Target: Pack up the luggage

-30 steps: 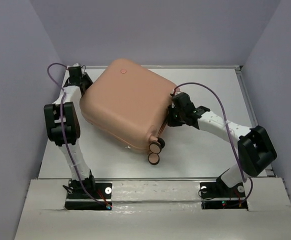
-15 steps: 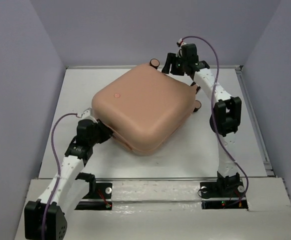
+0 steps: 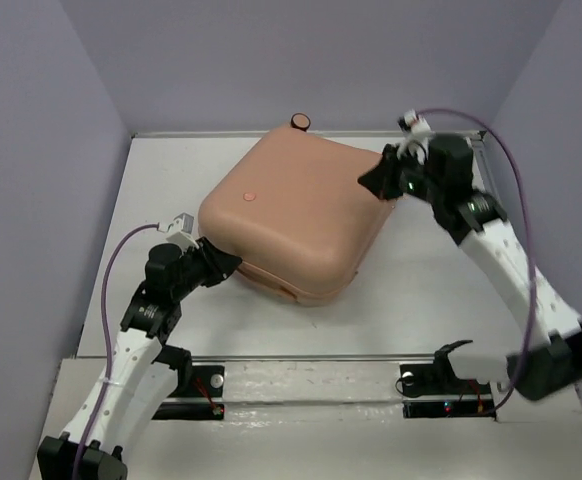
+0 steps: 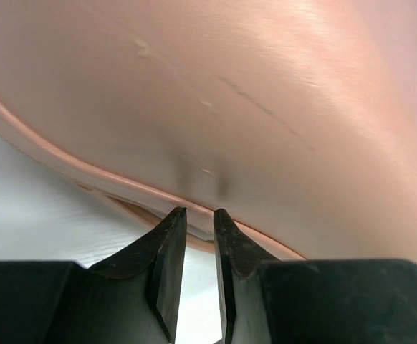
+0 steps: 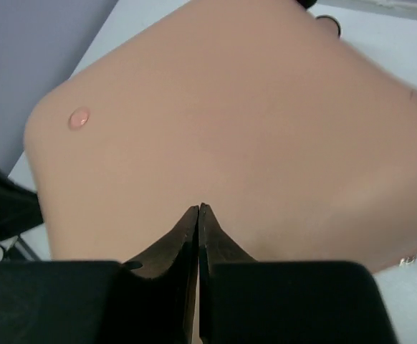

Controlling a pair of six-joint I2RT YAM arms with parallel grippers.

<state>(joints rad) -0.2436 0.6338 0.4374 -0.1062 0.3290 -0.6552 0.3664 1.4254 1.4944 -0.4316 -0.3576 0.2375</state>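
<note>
A: Surroundings?
B: White table [image 3: 441, 290], lilac walls [image 3: 321, 60]. Luggage [image 3: 296, 215] sits at frame centre, closed, lying flat.
A: Obstructions?
B: Left gripper [image 4: 199, 212] at its lower-left seam, right gripper [image 5: 198, 208] at its upper-right corner.
A: Counts?
B: One luggage, one wheel [image 3: 299, 121] seen from above, two grippers.
A: Heading?
B: Cornerwise, wheel end toward frame top. Near square; long axis not discernible.
A: Claws?
B: Left slightly apart. Right pressed together.

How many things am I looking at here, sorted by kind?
Peach-pink hard-shell suitcase: 1
White-and-black robot arms: 2 (left arm, right arm)
Total: 3
</note>
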